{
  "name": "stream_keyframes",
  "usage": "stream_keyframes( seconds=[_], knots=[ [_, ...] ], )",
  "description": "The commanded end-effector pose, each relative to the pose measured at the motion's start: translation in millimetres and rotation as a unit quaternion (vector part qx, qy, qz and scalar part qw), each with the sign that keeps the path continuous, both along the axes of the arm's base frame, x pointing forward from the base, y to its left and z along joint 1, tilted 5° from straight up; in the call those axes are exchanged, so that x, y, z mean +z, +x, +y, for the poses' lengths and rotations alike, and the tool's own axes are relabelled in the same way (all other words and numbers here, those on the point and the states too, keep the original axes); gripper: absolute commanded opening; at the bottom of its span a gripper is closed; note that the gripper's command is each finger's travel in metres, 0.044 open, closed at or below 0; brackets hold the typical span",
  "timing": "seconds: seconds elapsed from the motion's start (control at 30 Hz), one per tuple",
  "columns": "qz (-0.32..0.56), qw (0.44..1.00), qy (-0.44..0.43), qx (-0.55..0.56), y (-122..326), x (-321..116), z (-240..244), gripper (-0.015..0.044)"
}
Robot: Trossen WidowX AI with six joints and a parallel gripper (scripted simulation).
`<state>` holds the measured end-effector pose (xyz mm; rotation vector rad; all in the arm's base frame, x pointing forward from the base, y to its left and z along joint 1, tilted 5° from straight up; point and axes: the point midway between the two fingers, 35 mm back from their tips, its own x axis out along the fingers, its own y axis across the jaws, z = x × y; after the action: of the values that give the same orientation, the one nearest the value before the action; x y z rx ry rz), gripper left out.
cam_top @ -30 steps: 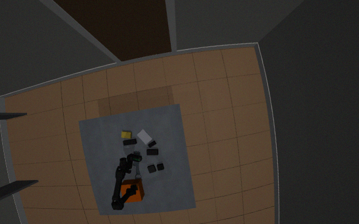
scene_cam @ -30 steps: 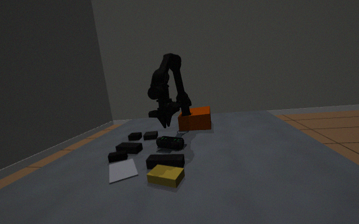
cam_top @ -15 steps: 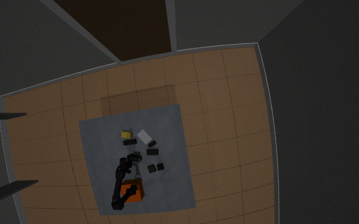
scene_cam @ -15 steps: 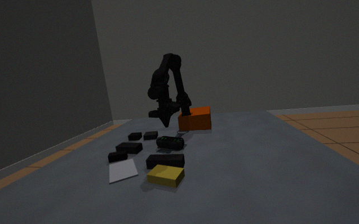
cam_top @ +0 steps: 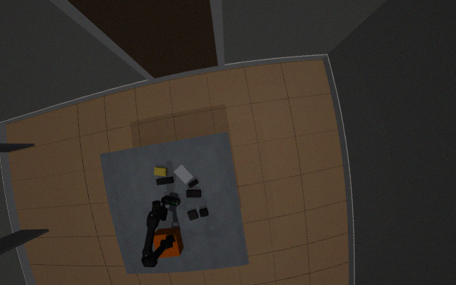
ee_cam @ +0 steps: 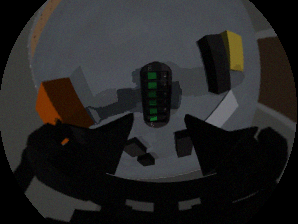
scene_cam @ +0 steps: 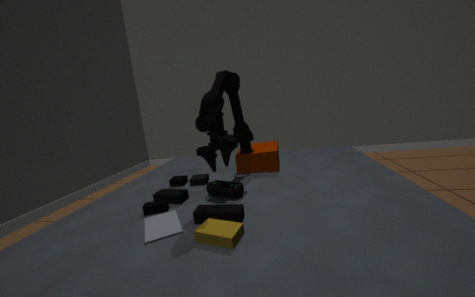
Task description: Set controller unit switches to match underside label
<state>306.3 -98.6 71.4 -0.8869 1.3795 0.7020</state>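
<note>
The dark controller unit (cam_top: 175, 203) (scene_cam: 225, 189) (ee_cam: 156, 95) sits on the bench with its switch side up, and its underside label is hidden. In the wrist view its six switches form one column, with green ends on the left and dark ends on the right. The upper two green ends look larger and brighter; the exact tilt of each switch is too dim to tell. My gripper (scene_cam: 221, 168) (ee_cam: 158, 116) is open and empty, fingers pointing down, above the unit and not touching it.
An orange box (cam_top: 176, 250) (scene_cam: 261, 160) (ee_cam: 62, 100) stands by the arm's base. A long dark block (cam_top: 165, 180) (scene_cam: 218, 214) (ee_cam: 215, 65), yellow block (cam_top: 160, 172) (scene_cam: 218, 232) (ee_cam: 235, 50) and pale plate (cam_top: 183, 174) (scene_cam: 162, 227) (ee_cam: 225, 110) lie beyond the unit. Several smaller dark blocks lie to one side.
</note>
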Motion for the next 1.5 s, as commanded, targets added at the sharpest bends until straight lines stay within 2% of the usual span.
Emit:
stream_keyframes(
  seconds=[0.0, 0.03, 0.33, 0.6, 1.33, 1.47],
  knots=[
    [0.000, 1.000, 0.000, 0.000, 0.1, 0.0, -0.1, 0.0440],
    [0.000, 1.000, 0.000, 0.000, 0.1, 0.0, -0.1, 0.0440],
    [0.004, 1.000, 0.003, 0.020, 43.9, -45.5, -19.1, 0.0204],
    [0.004, 1.000, 0.003, 0.021, 44.9, -46.8, -19.5, 0.0000],
    [0.004, 1.000, 0.001, 0.018, 44.3, -45.0, -19.9, 0.0000],
    [0.004, 1.000, 0.001, 0.018, 41.9, -6.3, -17.4, 0.0105]
  ],
)
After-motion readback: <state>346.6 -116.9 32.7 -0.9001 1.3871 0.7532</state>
